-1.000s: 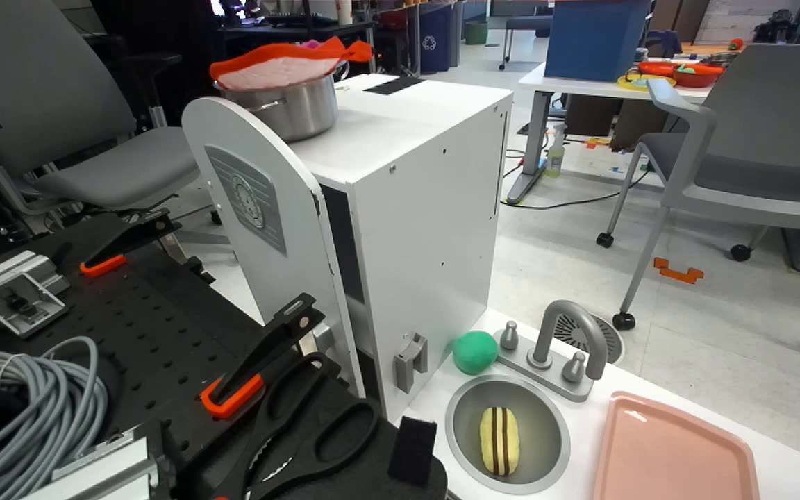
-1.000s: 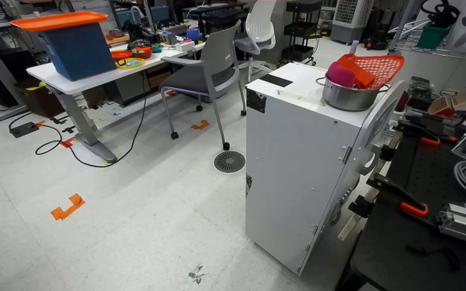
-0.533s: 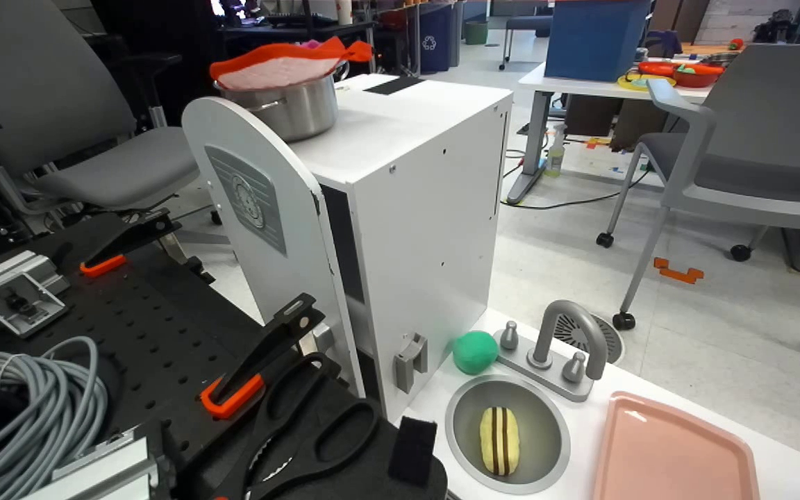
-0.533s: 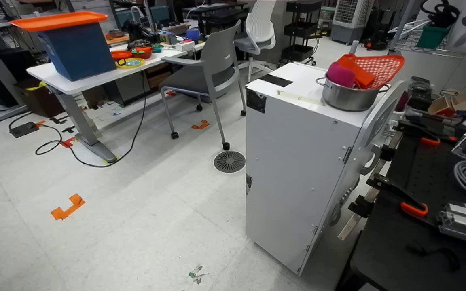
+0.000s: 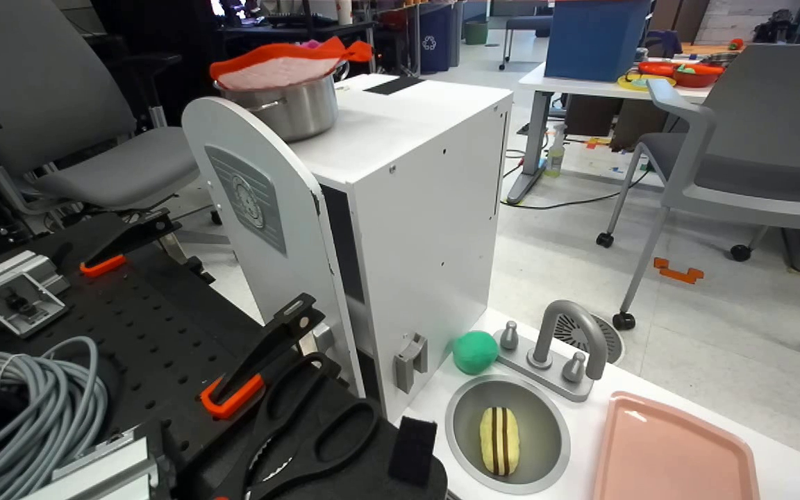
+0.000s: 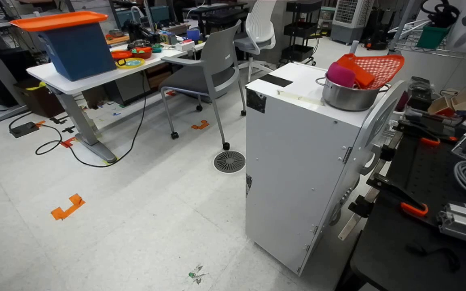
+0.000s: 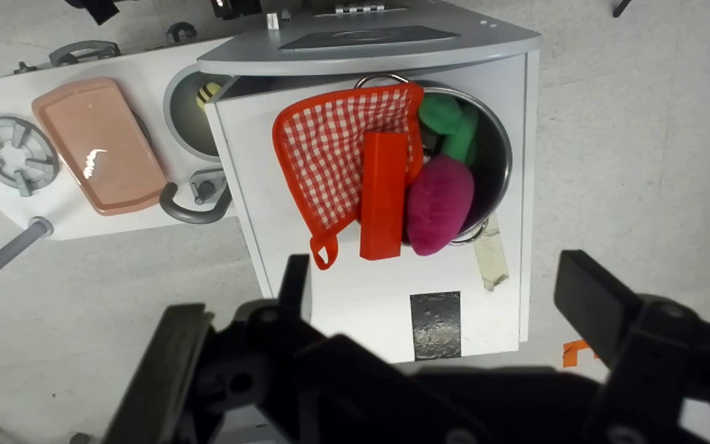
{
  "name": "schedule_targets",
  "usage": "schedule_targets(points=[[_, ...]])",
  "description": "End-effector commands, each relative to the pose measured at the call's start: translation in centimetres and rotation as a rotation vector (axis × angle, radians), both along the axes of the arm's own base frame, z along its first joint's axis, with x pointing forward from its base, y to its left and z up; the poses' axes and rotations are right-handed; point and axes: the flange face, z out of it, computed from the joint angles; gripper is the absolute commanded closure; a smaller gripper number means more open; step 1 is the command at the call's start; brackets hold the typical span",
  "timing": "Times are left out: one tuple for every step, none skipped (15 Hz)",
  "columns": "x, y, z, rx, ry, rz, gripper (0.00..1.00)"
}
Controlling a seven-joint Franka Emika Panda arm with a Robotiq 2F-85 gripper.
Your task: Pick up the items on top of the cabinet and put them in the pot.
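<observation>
Atop the cabinet (image 6: 293, 161), the pot (image 6: 350, 99) is holding pink lump (image 7: 440, 205), green toy (image 7: 441, 114), red block (image 7: 383, 197), overhanging potholder (image 7: 330, 154); nothing seemingly remaining, empty pincer (image 7: 439, 279) gaping wide.

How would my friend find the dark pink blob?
Look for the tall white cabinet. A round steel pot stands on top. Poking above its rim is a magenta plush lump, plain and rounded, unlike the checked pot holder and flat-sided red block nearby.
</observation>
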Motion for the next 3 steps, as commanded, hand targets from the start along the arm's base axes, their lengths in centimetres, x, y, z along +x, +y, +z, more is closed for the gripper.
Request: schedule_targets(points=[[0.01, -0.01, 0.06, 0.000, 0.001, 0.000, 0.00], [0.01, -0.01, 0.06, 0.000, 0.001, 0.000, 0.00], [0.01, -0.01, 0.06, 0.000, 0.001, 0.000, 0.00]])
